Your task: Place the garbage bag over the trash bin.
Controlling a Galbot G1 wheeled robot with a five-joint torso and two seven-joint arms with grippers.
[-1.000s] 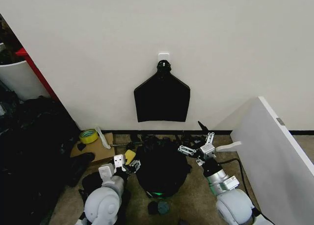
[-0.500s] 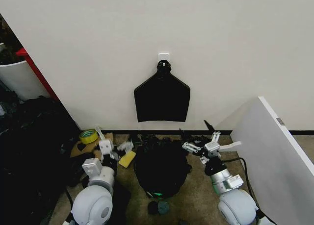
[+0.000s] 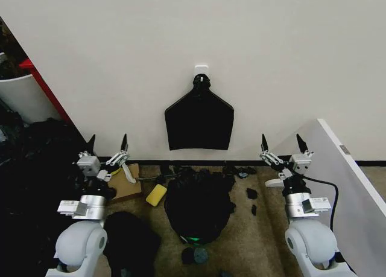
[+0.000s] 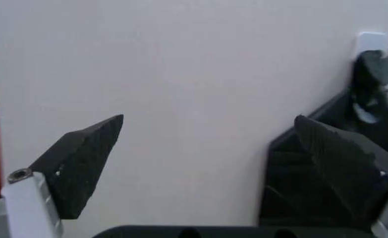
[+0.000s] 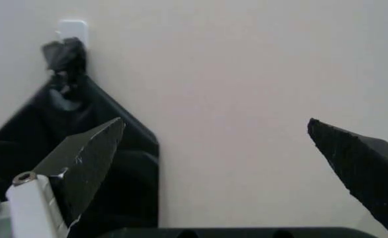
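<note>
Garbage bag [image 3: 199,204] already drapes the trash bin [image 3: 192,238] — looks done. Left gripper [image 3: 107,145] and right gripper [image 3: 281,145] both spread wide, raised — best keep clear of the plastic.

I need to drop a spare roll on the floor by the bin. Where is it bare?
Bare floor lies right of the bagged bin, up to the white board and right claw, bar two scraps. Left is crowded: sponge, cardboard, black pile, left claw.

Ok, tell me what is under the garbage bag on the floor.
The garbage bag is draped over a rounded shape. At its lower edge a strip of pale green shows, the base of the trash bin. The bin's white body and rim are covered.
</note>
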